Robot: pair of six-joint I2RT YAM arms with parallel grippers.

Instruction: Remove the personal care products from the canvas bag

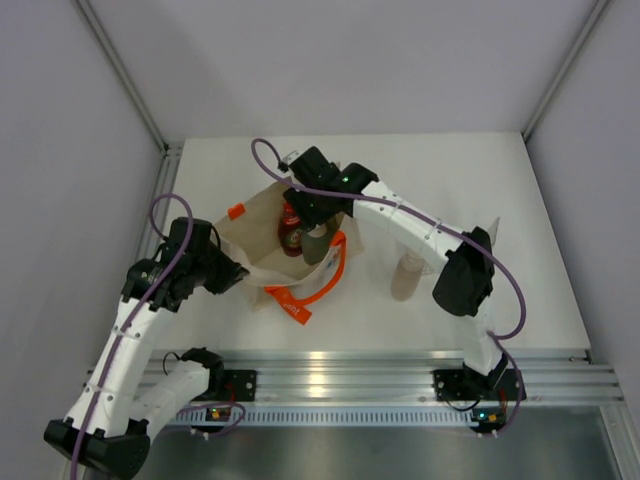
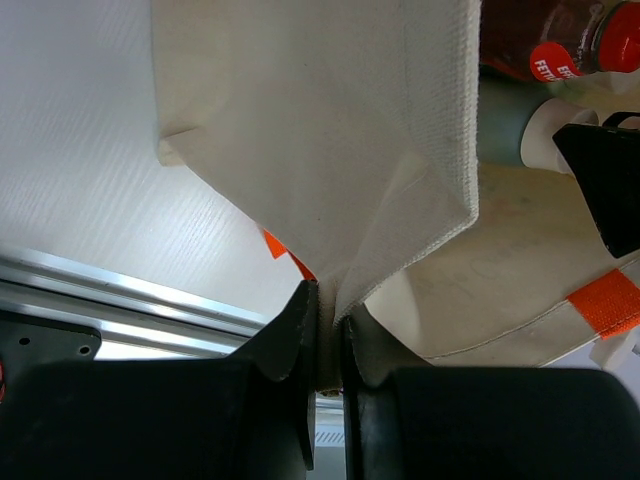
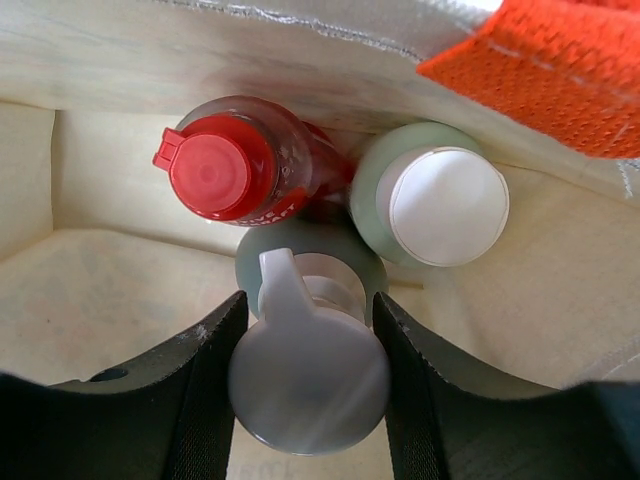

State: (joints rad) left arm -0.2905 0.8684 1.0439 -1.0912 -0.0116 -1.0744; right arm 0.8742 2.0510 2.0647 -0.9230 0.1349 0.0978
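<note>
Three bottles in canvas bag, labels illegible.

Coarse woven canvas bag, glossy plastic red-capped bottle, shiny aluminium rail

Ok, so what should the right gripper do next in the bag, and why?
Probably close on the grey-green bottle and lift straight up. The right gripper straddles its white cap, a red-capped bottle and a pale green bottle stand close against it, and the left gripper pinches the rim of the bag.
</note>
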